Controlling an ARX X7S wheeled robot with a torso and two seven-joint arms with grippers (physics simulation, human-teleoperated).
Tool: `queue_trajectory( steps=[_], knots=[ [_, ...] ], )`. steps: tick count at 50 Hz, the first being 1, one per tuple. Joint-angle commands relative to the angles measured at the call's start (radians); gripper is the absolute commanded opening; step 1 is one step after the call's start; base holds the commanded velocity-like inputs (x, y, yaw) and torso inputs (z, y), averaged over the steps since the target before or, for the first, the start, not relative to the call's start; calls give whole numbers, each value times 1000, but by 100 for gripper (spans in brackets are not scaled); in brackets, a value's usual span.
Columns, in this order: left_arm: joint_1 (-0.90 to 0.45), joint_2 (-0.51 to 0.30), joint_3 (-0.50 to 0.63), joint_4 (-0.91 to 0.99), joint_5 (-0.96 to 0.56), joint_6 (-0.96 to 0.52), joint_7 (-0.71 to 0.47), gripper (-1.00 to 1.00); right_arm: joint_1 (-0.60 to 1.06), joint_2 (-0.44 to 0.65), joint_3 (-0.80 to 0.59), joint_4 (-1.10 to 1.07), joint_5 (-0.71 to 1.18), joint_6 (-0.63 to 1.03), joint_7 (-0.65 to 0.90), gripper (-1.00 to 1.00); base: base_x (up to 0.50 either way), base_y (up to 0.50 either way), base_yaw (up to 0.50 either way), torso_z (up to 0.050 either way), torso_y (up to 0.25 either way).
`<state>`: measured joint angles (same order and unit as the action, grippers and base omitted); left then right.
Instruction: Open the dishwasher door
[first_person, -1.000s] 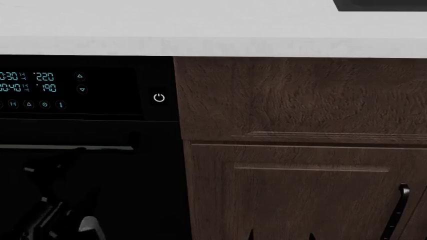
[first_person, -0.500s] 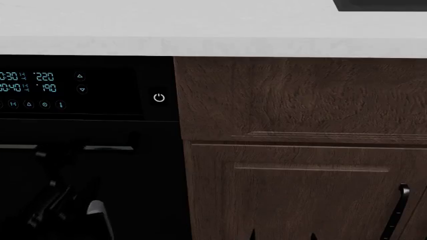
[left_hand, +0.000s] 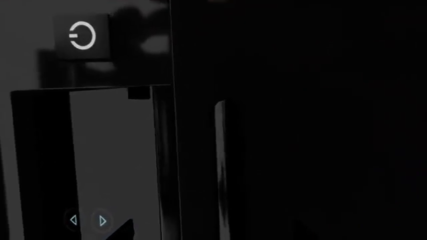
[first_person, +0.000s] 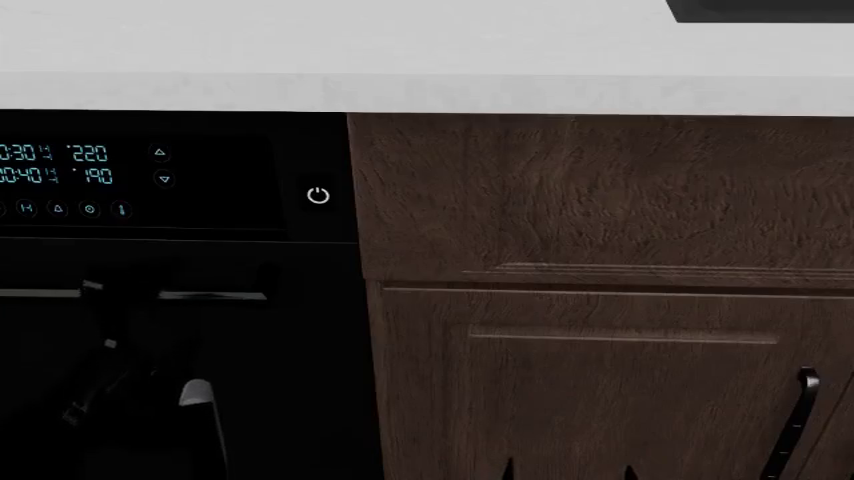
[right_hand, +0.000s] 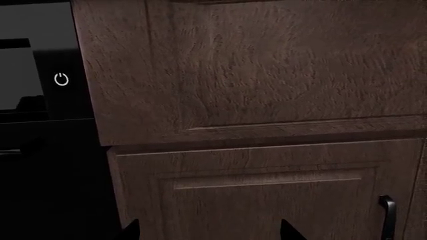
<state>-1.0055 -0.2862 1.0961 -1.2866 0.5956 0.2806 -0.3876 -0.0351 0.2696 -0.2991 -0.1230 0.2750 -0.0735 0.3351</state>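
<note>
The dishwasher door is a glossy black panel under the control strip with cyan digits and a white power symbol. It looks closed. Its thin silver bar handle runs across the top of the door. My left gripper is at the handle and hides a short stretch of it. In the left wrist view the handle runs into the space between the jaws of the left gripper. One dark fingertip stands wide of it, so it reads as open. My right gripper is open and empty before the wood cabinet.
A dark brown wood-grain cabinet door with a black handle stands right of the dishwasher, with a drawer front above it. A pale countertop overhangs both. The cabinet handle also shows in the right wrist view.
My left arm has risen toward the door, and its gripper now sits across the silver handle, covering part of it. The right gripper and the door have not moved.
</note>
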Motion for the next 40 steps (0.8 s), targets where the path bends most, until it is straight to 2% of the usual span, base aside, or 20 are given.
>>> queue_trajectory(
  steps=[1,9,18,25,40],
  knots=[
    [-52,9,196,-22,-170,-44,-4,100,2,3,-3,-4,2,3,6,100,0,0,0,0,0],
    [-87,11,360,-22,-328,-84,-1,100,-2,9,-3,-18,4,9,14,100,0,0,0,0,0],
    [-102,11,492,-22,-468,-125,12,100,2,15,0,-16,10,10,16,100,0,0,0,0,0],
    [-106,17,559,-22,-530,-158,24,100,9,20,1,-21,12,20,21,100,0,0,0,0,0],
    [-101,36,626,-22,-583,-208,42,100,-4,31,7,-40,18,16,32,100,0,0,0,0,0]
  ],
)
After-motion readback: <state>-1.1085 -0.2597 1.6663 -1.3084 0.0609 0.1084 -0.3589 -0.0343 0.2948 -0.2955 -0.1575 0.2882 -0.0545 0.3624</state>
